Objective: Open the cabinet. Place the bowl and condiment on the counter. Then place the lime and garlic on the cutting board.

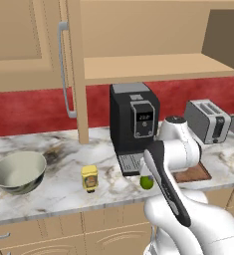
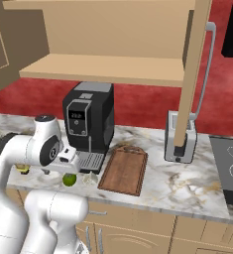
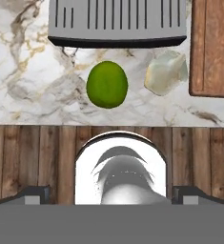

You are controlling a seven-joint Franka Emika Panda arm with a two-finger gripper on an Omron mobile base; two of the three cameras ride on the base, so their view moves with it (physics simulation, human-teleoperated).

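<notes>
Your end effector (image 3: pixel 111 202) hung above and just short of the lime (image 3: pixel 107 84); garlic (image 3: pixel 166 73) sat just beside it. The gripper was wide open.

white marble counter (image 1: pixel 58 194), bowl (image 1: pixel 19 172), condiment (image 1: pixel 90 178), lime (image 3: pixel 107 84), garlic (image 3: pixel 166 73), cutting board (image 2: pixel 124 170), coffee machine (image 1: pixel 133 124), toaster (image 1: pixel 207 120)

A red wall (image 1: pixel 29 112) is running behind the kitchen, a coffee machine (image 1: pixel 133 124) and toaster (image 1: pixel 208 120) (silver) are standing before it, and a stovetop (image 2: pixel 229 171) is sitting rightward.
</notes>
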